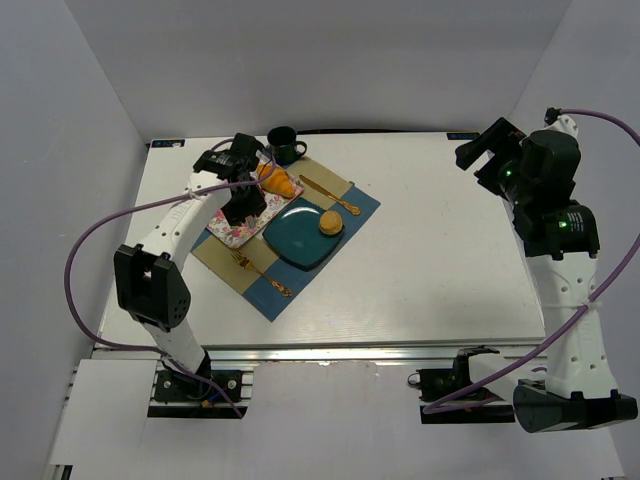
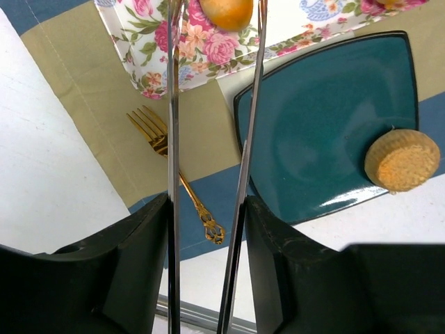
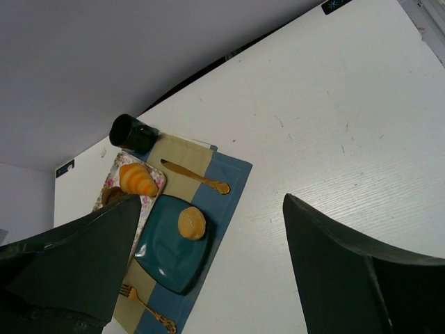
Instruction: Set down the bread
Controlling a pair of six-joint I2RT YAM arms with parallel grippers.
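The placing looks nearly done: the croissant lies on the floral tray, toward its 1 o'clock end and at 10 o'clock from the teal plate, where a round bun sits at the 3 o'clock corner. The left gripper hovers well above the tray, just left of the croissant, with its thin fingers about half open, a sliver of tray showing beside it, so moving away seems all that is left. The croissant is golden, ridged and glossy. The right gripper hangs wide and empty at the table's 2 o'clock.

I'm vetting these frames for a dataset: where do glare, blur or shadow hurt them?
Top external: evenly lit and sharp, the white table bright but readable. Left wrist: a glare streak on the teal plate at its lower edge, the fork crisp. Right wrist: its own fingers loom dark and soft-edged, the scene beyond sharp.
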